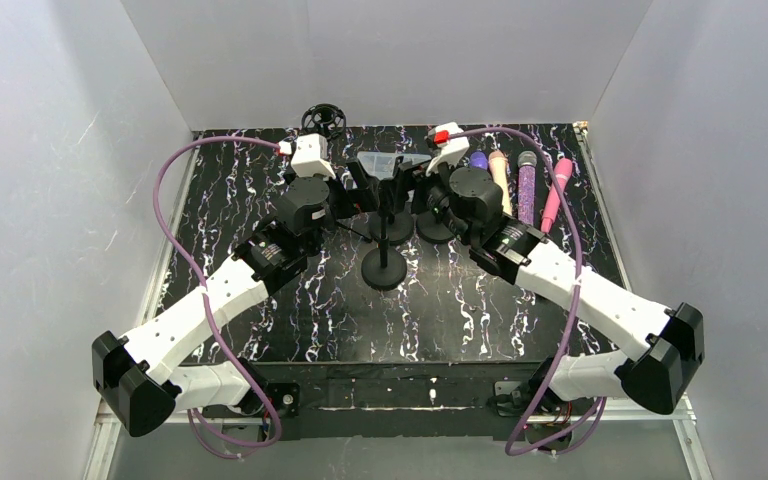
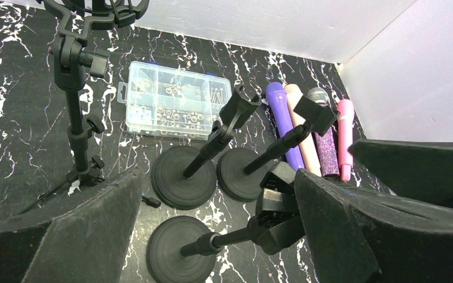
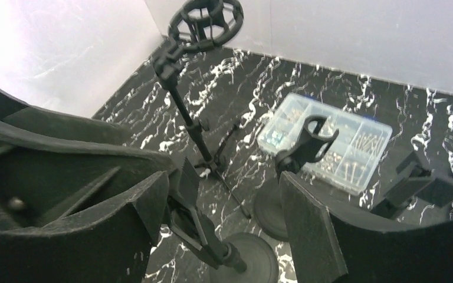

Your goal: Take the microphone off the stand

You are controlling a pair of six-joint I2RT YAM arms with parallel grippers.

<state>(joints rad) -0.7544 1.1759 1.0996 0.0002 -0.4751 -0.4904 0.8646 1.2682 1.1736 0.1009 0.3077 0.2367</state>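
While they gape, left gripper (image 2: 218,194) and right gripper (image 3: 224,188) flank the front stand (image 1: 384,270).

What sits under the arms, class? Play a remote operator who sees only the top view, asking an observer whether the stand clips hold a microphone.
Observer: In the left wrist view, the forked clip on a back stand is empty.
Operator: And the nearest stand?
Observer: Its clip lies between the left gripper's wide-open jaws, ungripped; no microphone shows in it.
Operator: The pale thing behind?
Observer: A clear box of small metal parts.
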